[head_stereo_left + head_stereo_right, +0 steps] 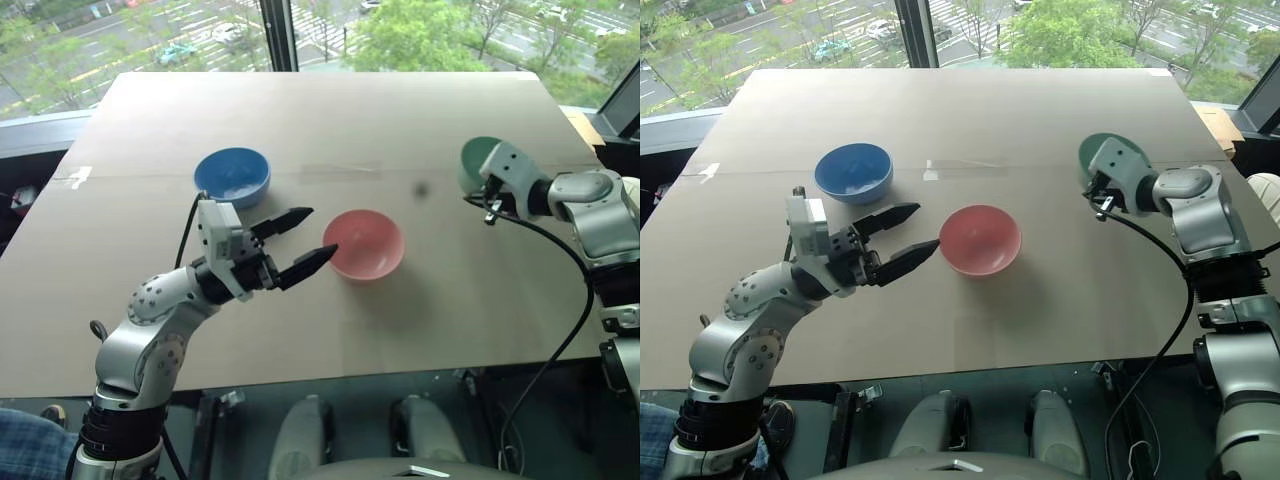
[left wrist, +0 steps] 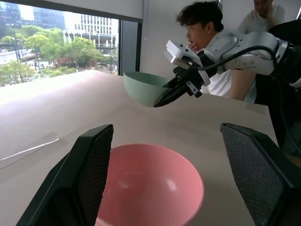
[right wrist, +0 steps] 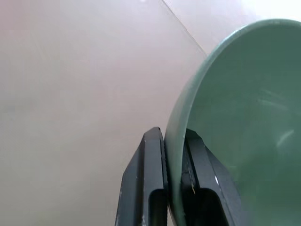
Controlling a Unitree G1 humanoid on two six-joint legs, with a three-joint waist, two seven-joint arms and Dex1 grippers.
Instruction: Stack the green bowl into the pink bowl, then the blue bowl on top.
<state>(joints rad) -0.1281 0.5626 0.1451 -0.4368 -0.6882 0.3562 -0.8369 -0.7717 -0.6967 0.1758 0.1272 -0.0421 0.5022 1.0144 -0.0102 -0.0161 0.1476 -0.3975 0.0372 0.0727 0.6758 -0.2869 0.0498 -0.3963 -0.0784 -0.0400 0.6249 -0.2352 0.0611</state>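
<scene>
My right gripper [image 1: 488, 190] is shut on the rim of the green bowl [image 1: 474, 160], which hangs tilted above the table's right side. In the right wrist view one finger [image 3: 150, 179] lies outside the green bowl's [image 3: 244, 117] wall and the other inside. The pink bowl [image 1: 365, 243] sits upright at the table's middle. My left gripper [image 1: 316, 234] stands open just left of it, fingers pointing at it and holding nothing. The blue bowl [image 1: 232, 175] rests further back on the left. The left wrist view shows the pink bowl [image 2: 150, 183] between the fingers [image 2: 89, 174], with the green bowl [image 2: 143, 87] beyond.
The bowls stand on a brown cardboard-covered table [image 1: 330, 120] whose far edge meets a window. Two people [image 2: 202, 23] are behind the right arm in the left wrist view. A strip of clear tape [image 1: 340, 170] lies on the table's middle.
</scene>
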